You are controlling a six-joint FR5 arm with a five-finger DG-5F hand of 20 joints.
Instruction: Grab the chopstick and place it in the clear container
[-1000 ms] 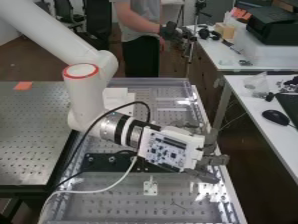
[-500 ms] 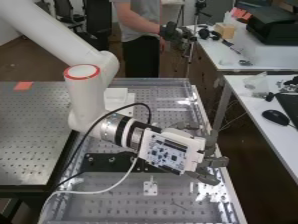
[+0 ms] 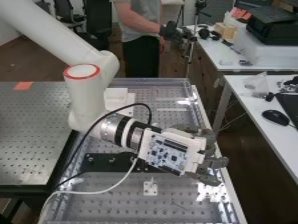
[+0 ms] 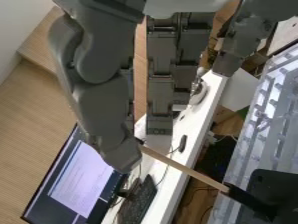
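From here, in the high view, the hand [image 3: 214, 163] hangs out by the edge of the bench [image 3: 234, 202], so a slip might cost us the chopstick to the floor. In the wrist view it pinches the chopstick [image 4: 183, 167] near 1 end, aslant; a knock to the dark end [image 4: 249, 201] could pivot it loose.

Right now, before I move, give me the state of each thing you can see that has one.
Hand: over the bench's right edge in the high view; grip unclear
Chopstick: slanted, one end by the hand; held or not, can't tell
Arm: bent
Monitor: on
Black cable: looped
Bag: crumpled
Bench: perforated top
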